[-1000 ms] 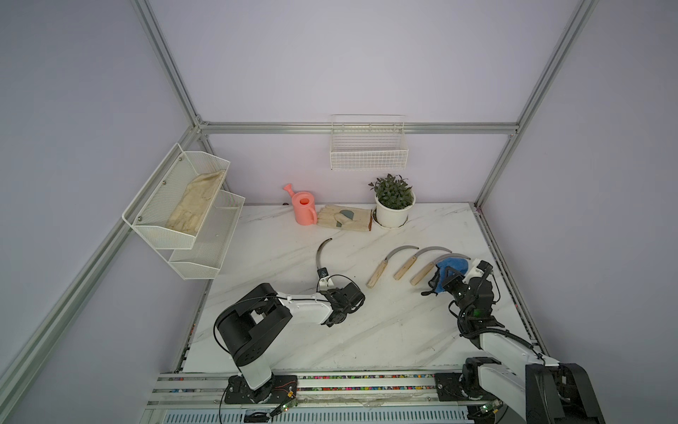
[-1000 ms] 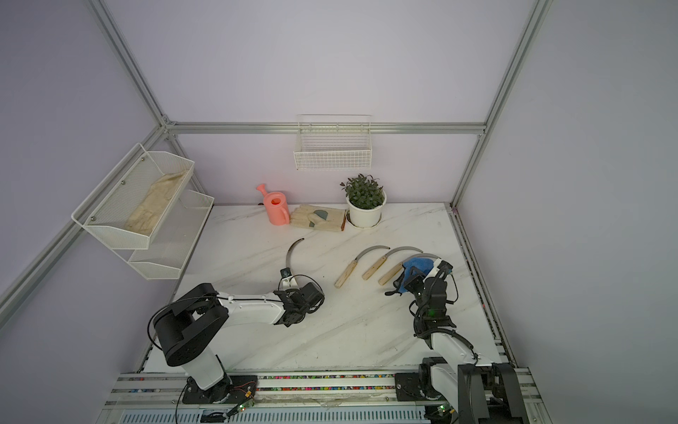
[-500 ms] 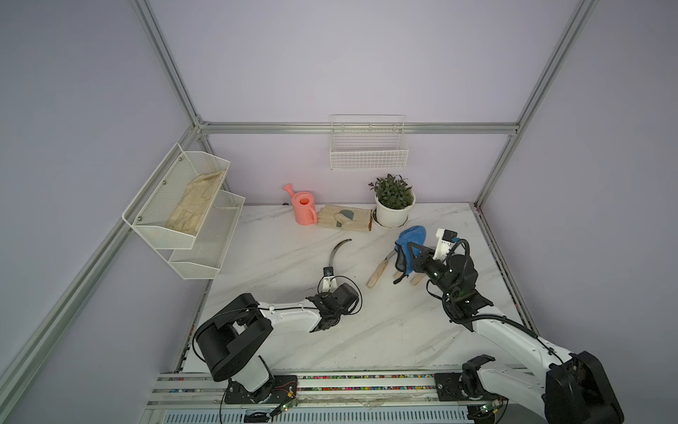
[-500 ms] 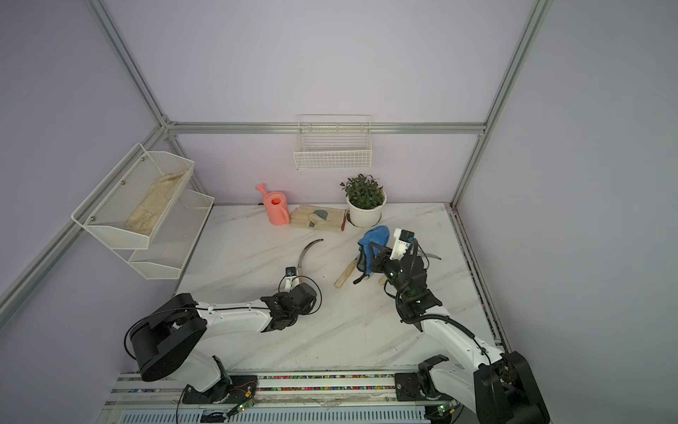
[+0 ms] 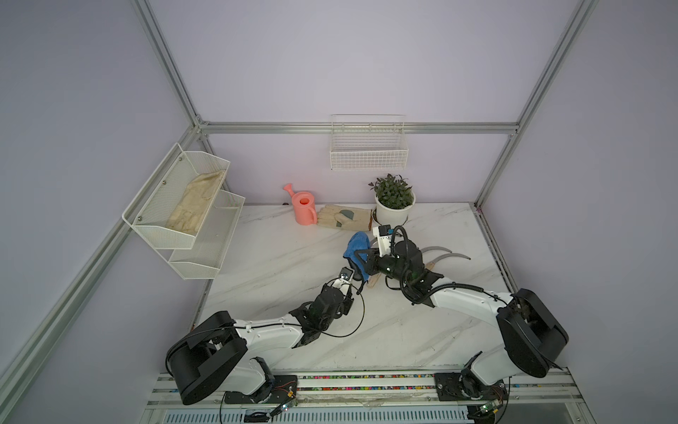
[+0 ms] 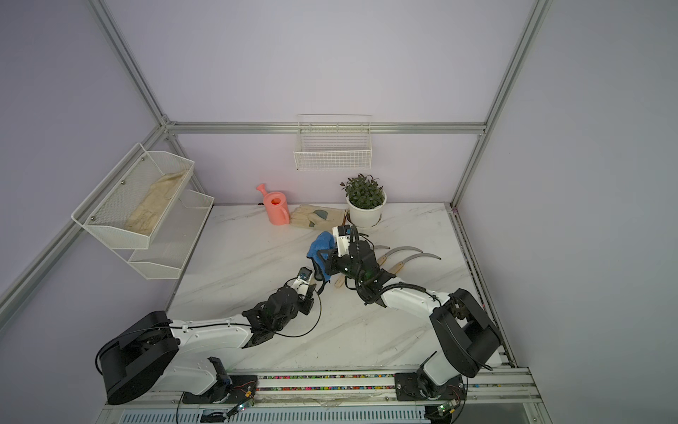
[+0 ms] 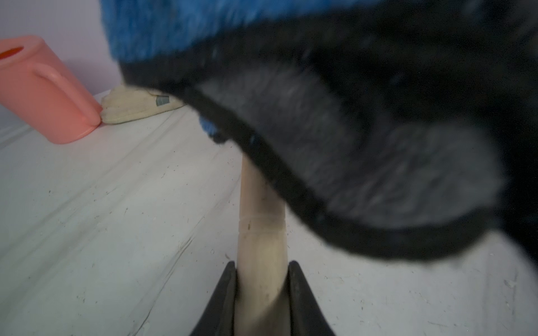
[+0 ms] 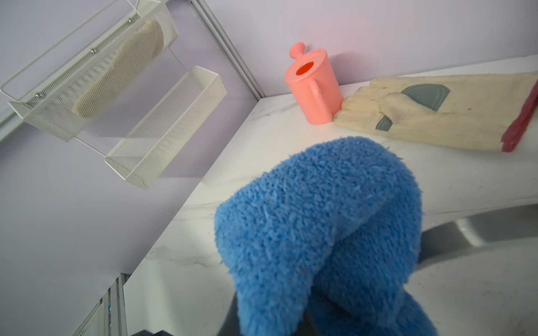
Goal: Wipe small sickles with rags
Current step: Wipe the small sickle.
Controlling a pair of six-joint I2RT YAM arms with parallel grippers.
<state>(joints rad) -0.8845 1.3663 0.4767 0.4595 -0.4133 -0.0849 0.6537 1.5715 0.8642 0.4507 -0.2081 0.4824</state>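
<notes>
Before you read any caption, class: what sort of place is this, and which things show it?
Probably a robot lab staged as a gardening bench: a watering can, a potted plant and work gloves sit on the table, with robot arms mounted at its front.

Desk (image 5: 264, 264) centre-left of frame is open. Upper edge blocked: watering can (image 5: 304, 211), glove (image 5: 345, 217), plant pot (image 5: 394, 216). Sickles (image 5: 434, 263) clutter right of centre.
</notes>
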